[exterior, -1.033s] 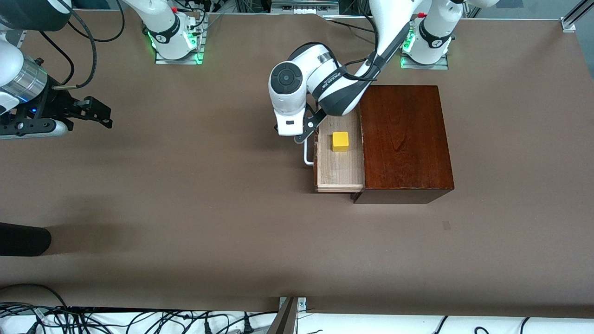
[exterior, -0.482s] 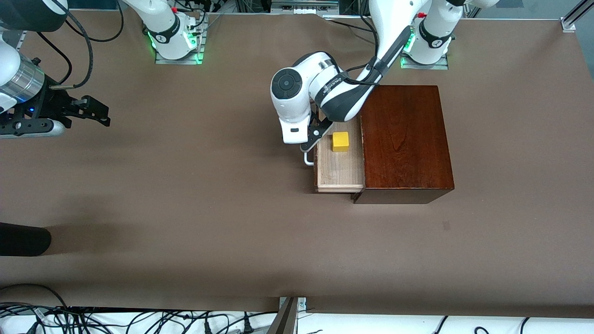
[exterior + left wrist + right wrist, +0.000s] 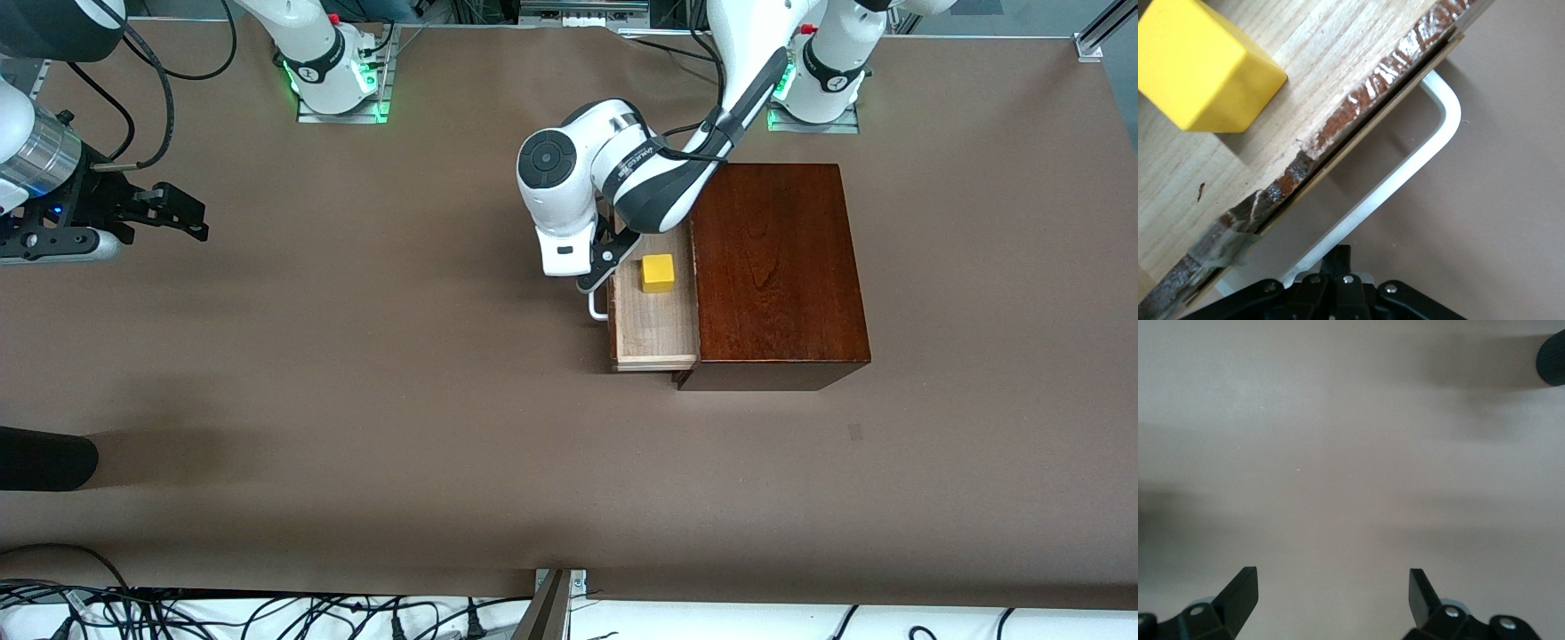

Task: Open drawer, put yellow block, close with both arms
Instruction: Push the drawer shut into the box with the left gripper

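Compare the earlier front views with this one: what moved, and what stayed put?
The left gripper, at the white U-shaped bar handle, pushed the pale-wood-lined drawer slightly into the glossy dark mahogany box; the small yellow cube rode along inside. The box stayed put. The right gripper waits open over bare table toward the right arm's end.

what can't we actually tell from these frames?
- Left gripper grip: front view, the wrist covers the fingertips; left wrist view shows them closed at the handle, but the exact contact is unclear.
- Drawer end toward the bases: hidden under the left arm.
- Yellow block: cropped in the left wrist view.
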